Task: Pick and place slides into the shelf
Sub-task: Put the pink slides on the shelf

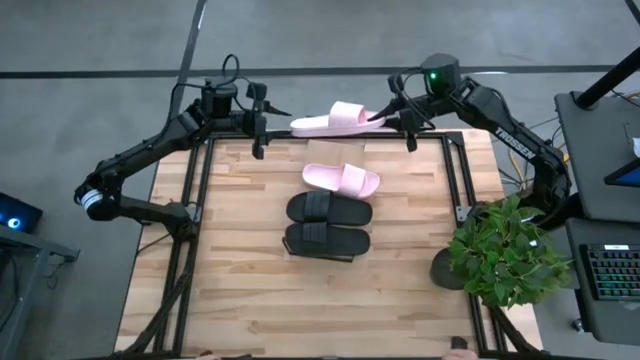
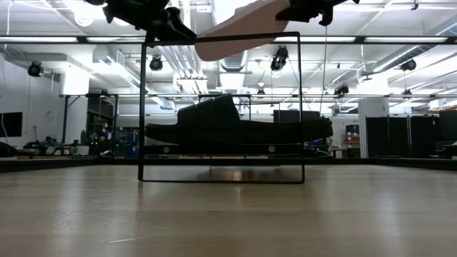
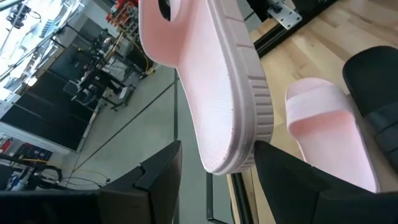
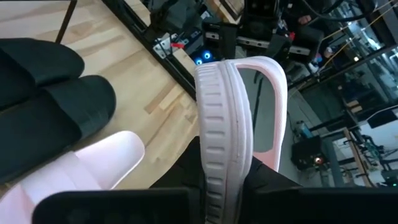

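Note:
One pale pink slide [image 1: 335, 120] is up in the air at the table's far edge, above the top bar of the shelf's black wire frame [image 2: 143, 107]. My right gripper [image 1: 387, 117] is shut on its strap-side end. My left gripper [image 1: 275, 118] is open, with its fingers on either side of the slide's other end [image 3: 230, 155]. In the low view the slide [image 2: 235, 32] tilts, lower toward the left arm. The second pink slide [image 1: 340, 179] and both black slides [image 1: 330, 208] [image 1: 327, 240] lie flat on the shelf, above the table's middle. My right gripper pinches the raised pink slide's end by its ribbed sole rim [image 4: 224, 158] between the two fingers, coming level from the table's right. The slide sits edge-on in the hold and is lifted clear. My left gripper's finger [image 3: 292, 180] stands close against the rim; whether it touches, I cannot tell.
A potted plant [image 1: 505, 250] stands at the table's right near corner. Black frame rails [image 1: 195, 200] run along the table's left and right sides. A keyboard [image 1: 615, 275] sits off the table to the right. Bare wood [image 1: 300, 310] lies on the near half.

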Controlling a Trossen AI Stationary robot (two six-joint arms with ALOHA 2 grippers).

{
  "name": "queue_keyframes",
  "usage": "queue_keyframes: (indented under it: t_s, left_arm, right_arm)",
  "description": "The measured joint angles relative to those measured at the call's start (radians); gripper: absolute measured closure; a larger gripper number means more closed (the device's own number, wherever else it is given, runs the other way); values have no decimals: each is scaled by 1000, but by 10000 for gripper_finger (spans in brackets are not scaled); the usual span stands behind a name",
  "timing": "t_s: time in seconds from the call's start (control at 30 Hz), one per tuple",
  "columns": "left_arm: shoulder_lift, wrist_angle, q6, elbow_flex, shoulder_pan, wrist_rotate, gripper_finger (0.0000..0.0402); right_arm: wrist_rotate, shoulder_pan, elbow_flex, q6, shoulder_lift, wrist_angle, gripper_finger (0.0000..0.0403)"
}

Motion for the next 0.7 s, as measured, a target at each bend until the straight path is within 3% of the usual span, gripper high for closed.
queue_keyframes:
  t_s: [0.43, 0.7]
  left_arm:
    - [-5, -29, -6, 0, -5, -33, 214]
    - [21, 76, -9, 0, -11, -26, 214]
  right_arm:
    - [25, -20, 0, 20, -3, 39, 379]
    - [6, -19, 0, 48, 12, 67, 379]
